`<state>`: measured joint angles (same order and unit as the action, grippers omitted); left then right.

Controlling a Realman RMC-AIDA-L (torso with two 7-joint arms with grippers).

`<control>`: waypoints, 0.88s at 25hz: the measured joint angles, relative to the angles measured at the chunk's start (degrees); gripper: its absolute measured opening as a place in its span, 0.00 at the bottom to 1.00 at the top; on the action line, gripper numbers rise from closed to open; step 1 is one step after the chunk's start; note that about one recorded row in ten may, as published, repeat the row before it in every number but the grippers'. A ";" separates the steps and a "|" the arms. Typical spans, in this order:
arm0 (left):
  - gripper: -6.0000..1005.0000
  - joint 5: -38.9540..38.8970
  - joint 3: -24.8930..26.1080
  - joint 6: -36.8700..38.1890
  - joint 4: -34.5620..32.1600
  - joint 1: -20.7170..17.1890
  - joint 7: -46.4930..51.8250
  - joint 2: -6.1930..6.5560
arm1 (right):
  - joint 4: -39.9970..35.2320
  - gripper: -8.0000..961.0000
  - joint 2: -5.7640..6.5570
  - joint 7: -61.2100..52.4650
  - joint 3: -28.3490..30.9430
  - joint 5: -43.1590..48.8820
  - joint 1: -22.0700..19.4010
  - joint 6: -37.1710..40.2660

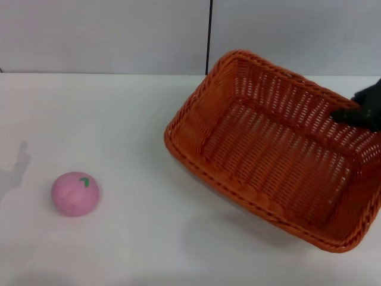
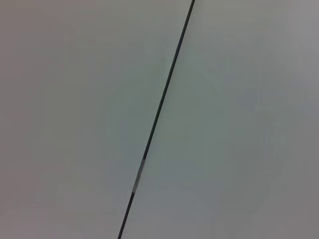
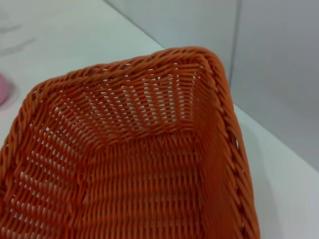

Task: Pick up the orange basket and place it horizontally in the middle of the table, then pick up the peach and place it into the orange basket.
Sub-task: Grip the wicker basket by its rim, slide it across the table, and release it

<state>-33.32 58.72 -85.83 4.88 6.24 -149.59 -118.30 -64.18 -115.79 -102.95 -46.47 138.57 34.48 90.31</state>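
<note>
Right gripper (image 1: 357, 113) on tilted orange basket (image 1: 268, 161); peach (image 1: 75, 193) well apart.

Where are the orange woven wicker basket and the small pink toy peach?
orange woven wicker basket (image 1: 268, 149): head view, on its woven inner floor.
small pink toy peach (image 1: 74, 194): head view, on the middle of its round body.
</note>
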 joint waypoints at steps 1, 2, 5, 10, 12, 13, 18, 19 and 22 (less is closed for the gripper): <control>0.81 0.01 -0.05 -0.59 -0.14 -0.13 0.00 -0.06 | 0.01 0.17 -0.11 2.12 0.08 -0.45 0.07 -0.21; 0.81 0.01 -0.12 -1.05 -0.23 -0.28 0.01 -0.09 | 0.00 0.17 -0.24 4.17 0.11 -1.20 0.08 -0.39; 0.81 0.01 -0.58 -2.02 -0.32 -0.89 0.01 -0.09 | -0.31 0.17 -0.43 11.10 0.13 -6.27 -0.51 -0.52; 0.81 0.02 -0.81 -3.52 -0.28 -2.16 0.01 -0.05 | 0.32 0.17 0.71 19.92 0.02 -13.85 -1.08 0.18; 0.81 0.02 -0.81 -4.38 -0.21 -2.60 0.01 -0.09 | 0.85 0.17 1.25 21.62 -0.33 -14.18 -0.69 1.17; 0.81 0.01 -0.81 -5.03 -0.05 -2.97 0.03 -0.10 | 1.15 0.17 1.48 22.51 -0.54 -14.11 -0.41 1.91; 0.81 -0.06 -0.80 -6.21 0.14 -3.62 0.20 -0.10 | 3.04 0.17 1.86 27.34 -0.64 -13.66 0.76 4.87; 0.81 -0.04 -0.76 -6.38 0.24 -3.67 0.71 -0.09 | 4.34 0.17 1.92 29.36 -0.64 -13.14 1.52 4.94; 0.81 0.00 -0.73 -6.61 0.24 -3.64 1.27 -0.09 | 5.54 0.17 1.96 30.82 -0.68 -12.07 2.34 4.88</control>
<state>-33.32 57.99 -92.44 5.12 2.60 -148.32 -118.39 -58.64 -113.83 -72.13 -47.15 126.50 36.82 95.19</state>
